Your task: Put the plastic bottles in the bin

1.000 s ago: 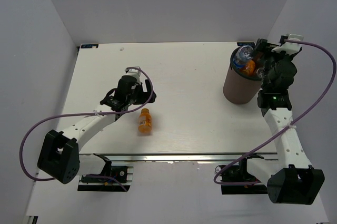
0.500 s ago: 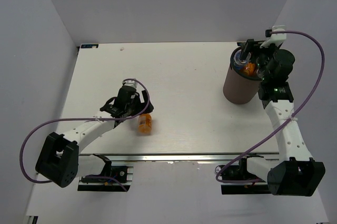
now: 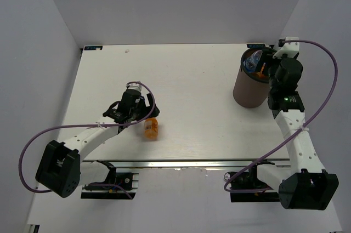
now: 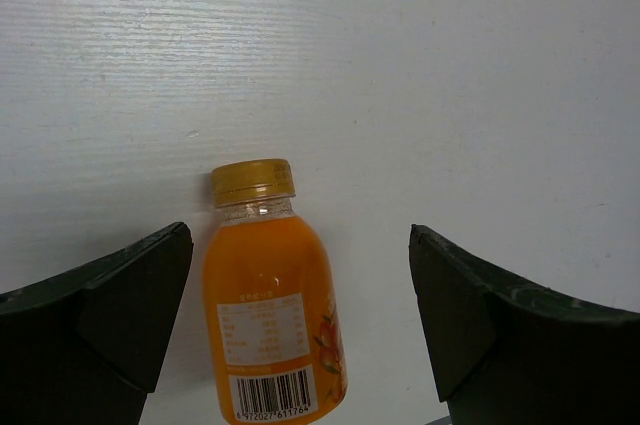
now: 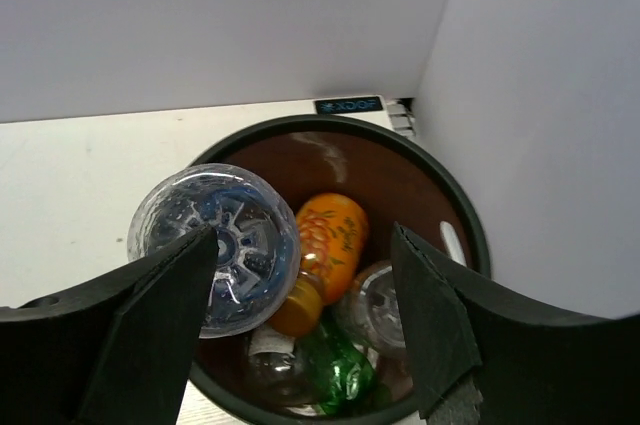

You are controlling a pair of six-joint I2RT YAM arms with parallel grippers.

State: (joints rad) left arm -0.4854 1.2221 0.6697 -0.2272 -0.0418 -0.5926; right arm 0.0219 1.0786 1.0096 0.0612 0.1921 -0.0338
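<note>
An orange bottle point(image 3: 151, 128) with a yellow cap and a label lies on its side on the white table. In the left wrist view the orange bottle point(image 4: 268, 320) lies between my open fingers, nearer the left one, cap pointing away. My left gripper point(image 3: 145, 119) point(image 4: 298, 245) is open just over it, touching nothing. The dark brown bin point(image 3: 247, 91) stands at the far right. My right gripper point(image 3: 262, 64) point(image 5: 300, 235) hangs open and empty above the bin point(image 5: 472, 217). Inside it lie a clear bottle with blue point(image 5: 215, 245), an orange bottle point(image 5: 335, 230) and two more clear bottles point(image 5: 378, 307).
The bin stands close to the right wall and the table's far right corner. A black tag point(image 5: 348, 105) lies at the table's back edge behind the bin. The left arm's purple cable point(image 3: 88, 123) loops over the near left of the table.
My left gripper has moved nearer and lower over the orange bottle. My right wrist has shifted a little and now hangs at the bin's right side.
</note>
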